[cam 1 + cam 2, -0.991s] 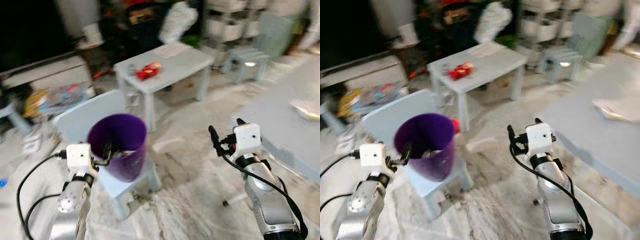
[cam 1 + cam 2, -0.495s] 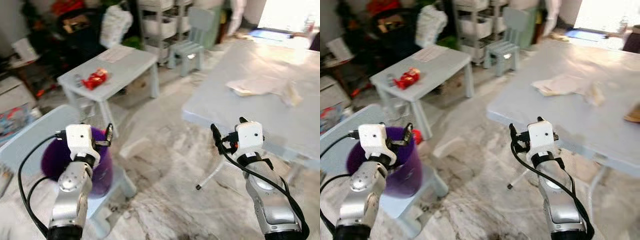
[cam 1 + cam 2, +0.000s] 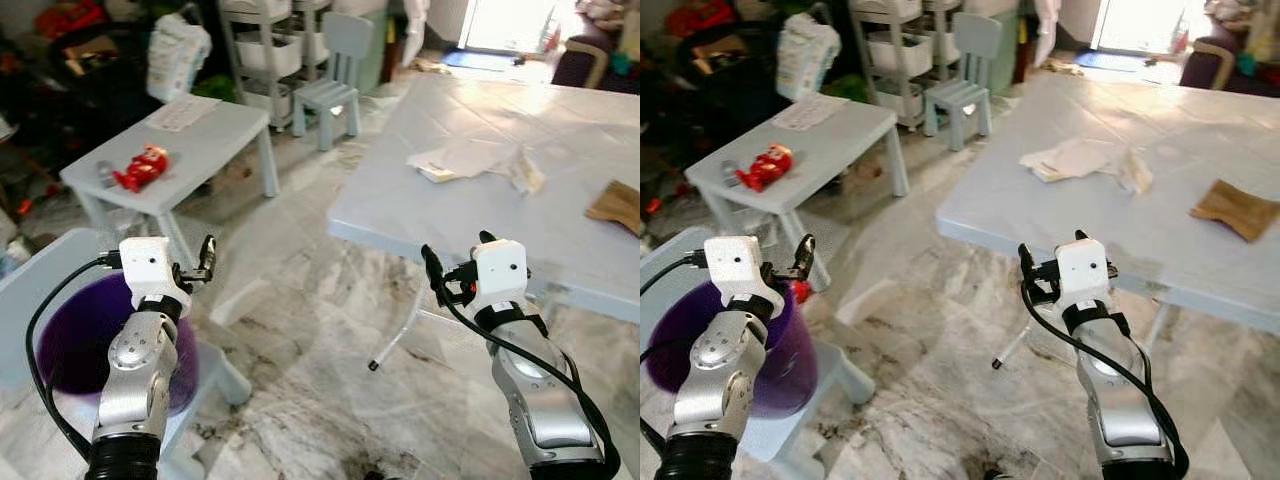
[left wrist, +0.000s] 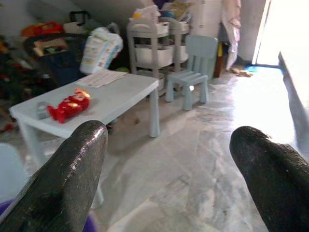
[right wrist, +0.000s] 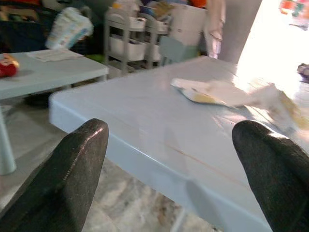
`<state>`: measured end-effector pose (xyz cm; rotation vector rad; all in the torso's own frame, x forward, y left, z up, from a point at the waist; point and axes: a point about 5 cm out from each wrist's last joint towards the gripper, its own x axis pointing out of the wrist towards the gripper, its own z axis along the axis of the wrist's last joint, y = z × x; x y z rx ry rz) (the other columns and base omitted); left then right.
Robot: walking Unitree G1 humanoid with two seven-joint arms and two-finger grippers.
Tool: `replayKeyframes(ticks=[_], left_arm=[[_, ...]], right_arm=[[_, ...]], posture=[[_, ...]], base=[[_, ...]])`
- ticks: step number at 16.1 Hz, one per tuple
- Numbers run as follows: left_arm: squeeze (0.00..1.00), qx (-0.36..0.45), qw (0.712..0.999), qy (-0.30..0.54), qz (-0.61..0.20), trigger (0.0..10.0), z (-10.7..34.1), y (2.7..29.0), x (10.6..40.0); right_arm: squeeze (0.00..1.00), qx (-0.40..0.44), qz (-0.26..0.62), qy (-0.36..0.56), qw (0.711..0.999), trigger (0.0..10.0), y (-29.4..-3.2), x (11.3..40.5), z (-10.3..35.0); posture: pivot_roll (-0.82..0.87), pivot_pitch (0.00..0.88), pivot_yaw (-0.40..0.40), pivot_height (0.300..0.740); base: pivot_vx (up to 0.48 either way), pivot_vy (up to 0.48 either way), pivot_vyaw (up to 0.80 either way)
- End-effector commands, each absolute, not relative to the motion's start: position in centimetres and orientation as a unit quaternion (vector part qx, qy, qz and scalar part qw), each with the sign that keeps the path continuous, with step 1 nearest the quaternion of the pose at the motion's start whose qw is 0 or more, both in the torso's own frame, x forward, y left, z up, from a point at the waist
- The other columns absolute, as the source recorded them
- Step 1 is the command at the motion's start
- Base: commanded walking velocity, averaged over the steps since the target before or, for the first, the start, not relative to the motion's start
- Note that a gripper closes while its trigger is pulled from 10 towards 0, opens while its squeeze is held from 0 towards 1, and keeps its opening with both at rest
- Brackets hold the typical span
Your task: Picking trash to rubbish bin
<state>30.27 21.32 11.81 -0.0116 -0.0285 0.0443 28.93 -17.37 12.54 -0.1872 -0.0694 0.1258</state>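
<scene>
Both arms are raised in front of the body with nothing in them: the left tool [image 3: 205,262] hangs released above the purple bin [image 3: 70,340], its two black fingers [image 4: 72,169] spread wide apart in the left wrist view, and the right tool [image 3: 452,268] is likewise released, fingers [image 5: 67,174] well apart and aimed at the near edge of the large bench [image 3: 520,215]. That pose reads as a carrying stance between pickups rather than a reach, since neither tool is near any trash. The bin sits on a low pale chair [image 3: 215,365] at the robot's left, probably put there to bring its mouth up to arm height. The trash that looks next in line is the crumpled paper [image 3: 470,160] lying toward the far side of the large bench, well apart from the right tool; a brown scrap [image 3: 615,205] lies at that bench's right edge, cut off by the frame in the left eye view. A red wrapper [image 3: 140,168] rests near the left end of the small bench [image 3: 190,140] beyond the bin. The left arm hides much of the bin's inside, so what it holds cannot be told, and whether the red thing is trash or a toy is hard to make out.
</scene>
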Motion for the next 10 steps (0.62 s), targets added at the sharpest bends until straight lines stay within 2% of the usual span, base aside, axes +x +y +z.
replayKeyframes(ticks=[1, 4, 9, 10], left_arm=[[0.00, -0.005, 1.000, -0.016, 0.027, 10.0, 12.10, 21.67, 30.61], [0.00, -0.005, 0.999, -0.016, 0.028, 10.0, 12.10, 21.72, 30.68], [0.00, -0.004, 0.999, -0.015, 0.029, 10.0, 12.13, 21.81, 30.81], [0.00, -0.004, 0.999, -0.016, 0.030, 10.0, 12.15, 21.86, 30.86]], right_arm=[[0.00, -0.092, 0.060, -0.042, 0.993, 10.0, -17.38, 28.97, 13.01], [0.00, -0.091, 0.060, -0.043, 0.993, 10.0, -17.35, 29.00, 13.10], [0.00, -0.092, 0.060, -0.046, 0.993, 10.0, -17.35, 28.95, 13.20], [0.00, -0.093, 0.060, -0.047, 0.993, 10.0, -17.36, 28.93, 13.21]], posture=[[-0.13, 0.000, 0.063, 0.740], [-0.13, 0.000, 0.064, 0.740], [-0.13, 0.000, 0.062, 0.740], [-0.13, 0.000, 0.061, 0.740]], base=[[0.000, 0.000, -0.69], [0.000, 0.000, -0.68], [0.000, 0.000, 0.00], [0.255, 0.000, 0.00]])
